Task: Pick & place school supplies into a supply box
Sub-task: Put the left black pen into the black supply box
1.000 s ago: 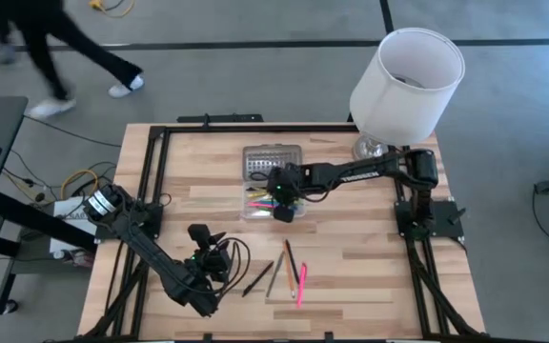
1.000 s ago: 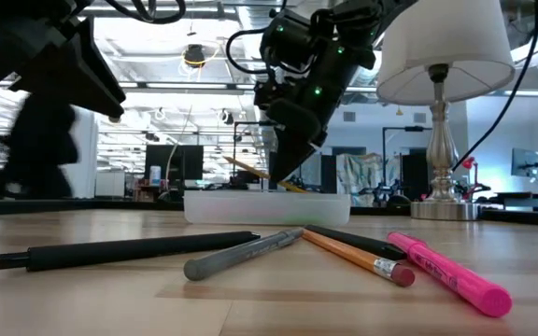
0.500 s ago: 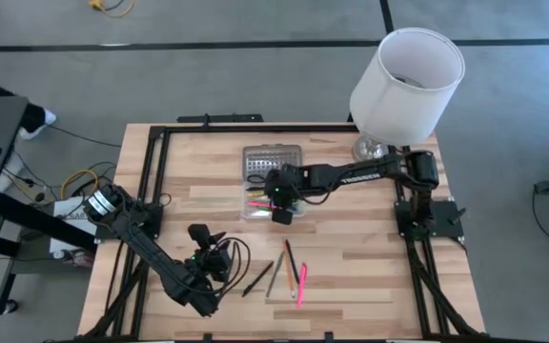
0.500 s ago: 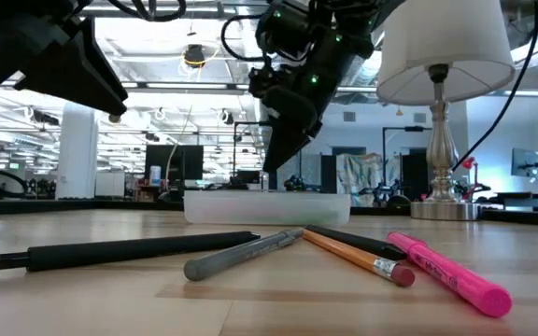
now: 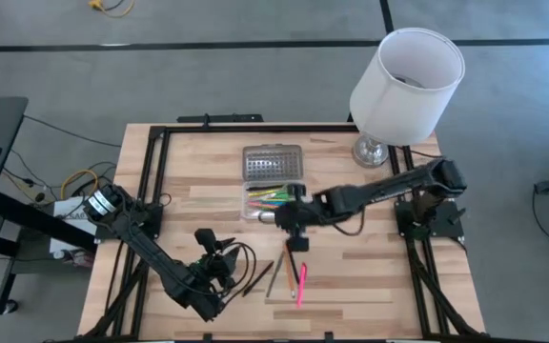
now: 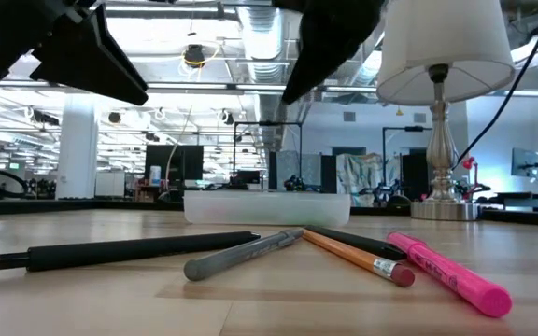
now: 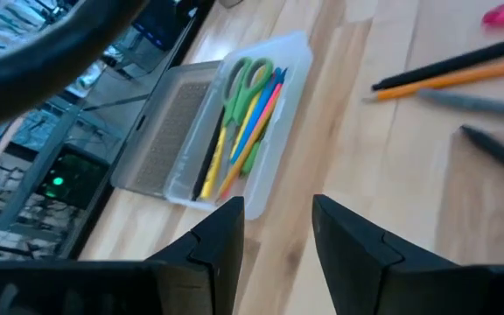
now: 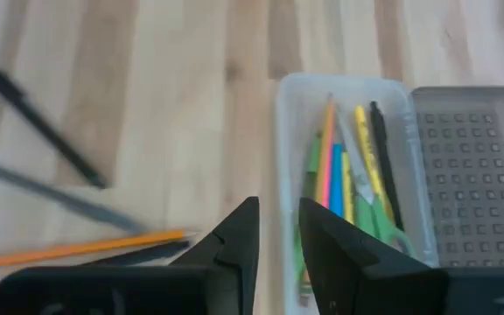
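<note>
We see the box (image 5: 273,183) open mid-surface, lid (image 5: 273,162) laid flat behind it. Inside lie scissors (image 7: 248,80) and coloured pens (image 8: 338,179). The right gripper (image 5: 296,243) hangs over bare wood just in front of the box, jaws slightly apart, empty. Loose on the surface (image 5: 370,257): black pen (image 6: 129,250), grey pen (image 6: 243,255), pencil (image 6: 355,259), pink highlighter (image 6: 449,272). The left gripper (image 5: 220,272) waits nearby, jaws apart, empty.
</note>
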Robot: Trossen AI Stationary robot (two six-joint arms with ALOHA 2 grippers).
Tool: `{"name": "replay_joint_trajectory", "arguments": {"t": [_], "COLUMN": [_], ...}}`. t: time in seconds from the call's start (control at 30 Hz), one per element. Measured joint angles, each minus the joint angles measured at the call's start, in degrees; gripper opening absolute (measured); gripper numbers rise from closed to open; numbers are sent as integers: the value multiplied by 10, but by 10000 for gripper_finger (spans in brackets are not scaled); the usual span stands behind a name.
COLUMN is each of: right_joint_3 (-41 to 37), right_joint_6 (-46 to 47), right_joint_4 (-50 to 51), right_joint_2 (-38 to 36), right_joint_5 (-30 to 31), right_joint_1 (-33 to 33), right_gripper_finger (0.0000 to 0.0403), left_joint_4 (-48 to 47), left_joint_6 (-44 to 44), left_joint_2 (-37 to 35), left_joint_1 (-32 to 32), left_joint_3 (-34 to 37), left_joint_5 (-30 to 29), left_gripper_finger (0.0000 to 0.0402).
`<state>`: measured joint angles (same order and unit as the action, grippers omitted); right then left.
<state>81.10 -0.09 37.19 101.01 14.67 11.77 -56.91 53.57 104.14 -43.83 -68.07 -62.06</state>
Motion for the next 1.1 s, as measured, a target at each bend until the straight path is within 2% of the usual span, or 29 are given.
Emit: {"name": "replay_joint_trajectory", "arguments": {"t": [0.2, 0.37, 0.63, 0.77, 0.93, 1.1], "right_joint_3": [-1, -11, -88, -150, -269, -419], "right_joint_6": [17, 31, 71, 110, 150, 77], "right_joint_4": [23, 24, 18, -3, -93, -296], "right_joint_2": [-7, -7, -24, -56, -138, -233], "right_joint_5": [63, 123, 230, 283, 327, 333], "right_joint_1": [66, 117, 201, 231, 264, 295], "right_gripper_finger": [77, 77, 77, 77, 77, 77], "left_joint_4": [67, 113, 181, 221, 259, 271], "left_joint_6": [-46, -79, -158, -210, -257, -270], "left_joint_2": [0, 0, 0, 0, 0, 0], "left_joint_1": [9, 21, 56, 81, 106, 124], "left_joint_3": [0, 0, 0, 0, 0, 0], "left_joint_5": [2, 26, 89, 153, 222, 278], "left_gripper_finger": [132, 132, 132, 132, 132, 132]}}
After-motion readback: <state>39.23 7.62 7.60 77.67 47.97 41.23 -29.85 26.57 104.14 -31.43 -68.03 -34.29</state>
